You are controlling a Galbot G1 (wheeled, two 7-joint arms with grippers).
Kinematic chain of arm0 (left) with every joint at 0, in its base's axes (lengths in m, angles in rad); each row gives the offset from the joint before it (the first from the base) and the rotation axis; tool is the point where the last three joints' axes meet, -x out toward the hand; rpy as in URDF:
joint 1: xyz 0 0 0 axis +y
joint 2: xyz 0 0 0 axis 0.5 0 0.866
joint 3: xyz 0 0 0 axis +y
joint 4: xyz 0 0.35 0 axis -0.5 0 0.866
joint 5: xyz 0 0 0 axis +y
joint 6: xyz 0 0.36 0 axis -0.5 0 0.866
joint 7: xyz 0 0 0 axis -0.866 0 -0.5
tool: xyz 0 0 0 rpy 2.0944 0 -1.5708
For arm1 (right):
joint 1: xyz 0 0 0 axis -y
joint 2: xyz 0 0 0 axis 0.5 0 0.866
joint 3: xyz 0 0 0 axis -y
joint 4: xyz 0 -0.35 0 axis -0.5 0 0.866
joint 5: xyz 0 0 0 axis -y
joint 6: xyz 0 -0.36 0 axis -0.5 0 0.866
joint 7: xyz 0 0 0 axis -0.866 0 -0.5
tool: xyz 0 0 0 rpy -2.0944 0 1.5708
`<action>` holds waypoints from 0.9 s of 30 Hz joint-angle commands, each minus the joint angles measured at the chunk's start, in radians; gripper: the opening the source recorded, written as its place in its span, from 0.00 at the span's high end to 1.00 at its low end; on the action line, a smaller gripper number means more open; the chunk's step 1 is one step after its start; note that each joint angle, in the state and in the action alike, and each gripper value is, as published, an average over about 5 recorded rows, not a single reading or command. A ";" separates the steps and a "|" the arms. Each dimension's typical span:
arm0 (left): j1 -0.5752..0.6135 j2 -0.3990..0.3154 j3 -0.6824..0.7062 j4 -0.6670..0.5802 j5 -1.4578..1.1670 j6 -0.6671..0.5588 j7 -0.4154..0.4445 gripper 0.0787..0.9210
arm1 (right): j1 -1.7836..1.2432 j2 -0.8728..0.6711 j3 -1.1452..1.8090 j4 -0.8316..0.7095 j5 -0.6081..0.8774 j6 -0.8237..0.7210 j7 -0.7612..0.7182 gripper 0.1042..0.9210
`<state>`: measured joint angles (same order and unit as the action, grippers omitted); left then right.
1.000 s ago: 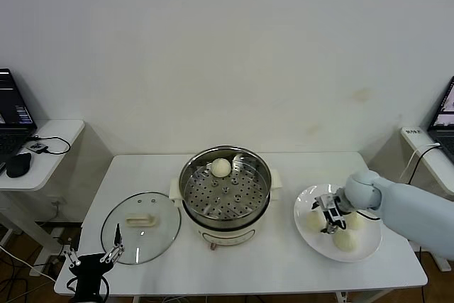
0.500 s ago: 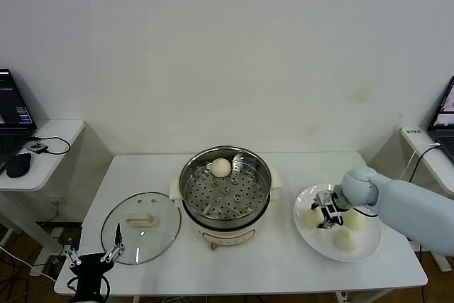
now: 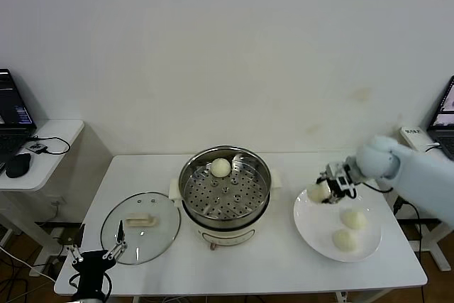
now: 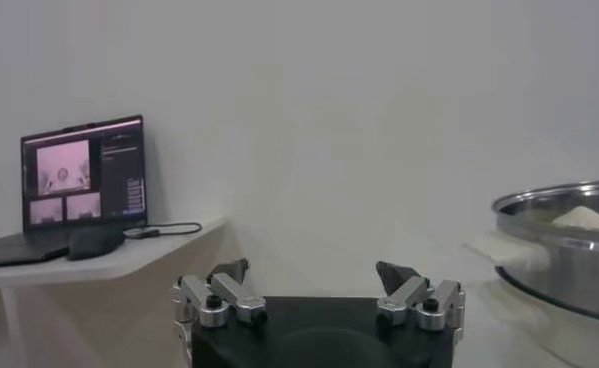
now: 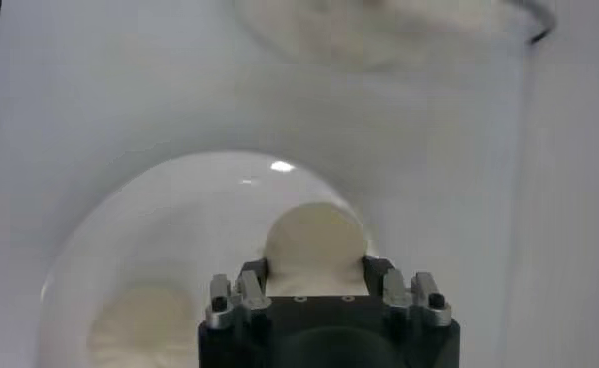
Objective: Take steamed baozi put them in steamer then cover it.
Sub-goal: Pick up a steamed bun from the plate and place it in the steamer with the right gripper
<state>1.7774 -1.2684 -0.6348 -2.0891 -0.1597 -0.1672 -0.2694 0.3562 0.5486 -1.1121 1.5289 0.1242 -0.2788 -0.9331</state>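
Right tool (image 3: 328, 191) clamped on one baozi (image 3: 317, 192), lifted clear of plate (image 3: 312, 228) for carrying toward steamer (image 3: 225, 193) (nine o'clock); left tool (image 3: 96, 256) parked, spread wide.

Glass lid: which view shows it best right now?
Head view: the whole glass lid lies flat on the table, left of the steamer. Neither wrist view shows the lid at all.

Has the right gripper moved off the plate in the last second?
Yes. The right gripper, shut on a baozi, has risen from over the plate's middle to above its rim nearest the steamer.
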 commanded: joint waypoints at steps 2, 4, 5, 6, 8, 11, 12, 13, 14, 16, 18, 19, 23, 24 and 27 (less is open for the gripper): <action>0.002 0.012 -0.004 0.004 -0.008 -0.002 -0.002 0.12 | 0.442 0.213 -0.201 0.107 0.350 -0.116 0.063 0.39; 0.004 0.014 -0.005 0.007 -0.010 -0.003 -0.003 0.12 | 0.435 0.273 -0.202 0.110 0.395 -0.145 0.091 0.39; 0.005 0.014 -0.006 0.008 -0.010 -0.004 -0.003 0.12 | 0.425 0.300 -0.200 0.107 0.416 -0.160 0.105 0.39; 0.005 0.013 -0.006 0.009 -0.010 -0.004 -0.003 0.12 | 0.412 0.329 -0.196 0.103 0.434 -0.177 0.121 0.39; 0.007 0.012 -0.007 0.009 -0.010 -0.005 -0.003 0.12 | 0.379 0.381 -0.187 0.085 0.461 -0.203 0.147 0.38; 0.011 0.011 -0.010 0.009 -0.010 -0.007 -0.004 0.12 | 0.319 0.465 -0.175 0.039 0.478 -0.234 0.179 0.38; 0.013 0.011 -0.011 0.008 -0.010 -0.008 -0.004 0.12 | 0.297 0.494 -0.171 0.018 0.477 -0.242 0.188 0.38; 0.014 0.010 -0.012 0.008 -0.010 -0.008 -0.004 0.12 | 0.278 0.518 -0.169 -0.004 0.473 -0.247 0.195 0.38; 0.015 0.009 -0.012 0.007 -0.009 -0.008 -0.004 0.12 | 0.258 0.543 -0.166 -0.025 0.469 -0.253 0.202 0.38; 0.016 0.006 -0.014 0.005 -0.009 -0.008 -0.004 0.12 | 0.221 0.586 -0.162 -0.068 0.459 -0.263 0.211 0.38; 0.017 0.003 -0.015 0.003 -0.009 -0.008 -0.004 0.12 | 0.188 0.622 -0.161 -0.107 0.447 -0.270 0.215 0.38; 0.017 0.001 -0.016 0.002 -0.009 -0.008 -0.004 0.12 | 0.172 0.638 -0.161 -0.126 0.441 -0.272 0.215 0.38; 0.018 -0.003 -0.018 0.002 -0.008 -0.008 -0.005 0.12 | 0.122 0.690 -0.166 -0.177 0.425 -0.274 0.213 0.38; 0.019 -0.004 -0.018 0.002 -0.008 -0.008 -0.005 0.12 | 0.112 0.700 -0.166 -0.185 0.423 -0.273 0.213 0.38; 0.018 -0.006 -0.021 0.003 -0.008 -0.009 -0.005 0.12 | 0.090 0.726 -0.163 -0.207 0.418 -0.271 0.219 0.38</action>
<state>1.7961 -1.2734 -0.6540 -2.0865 -0.1679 -0.1756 -0.2739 0.5510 1.0778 -1.2683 1.4509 0.5164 -0.5111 -0.7533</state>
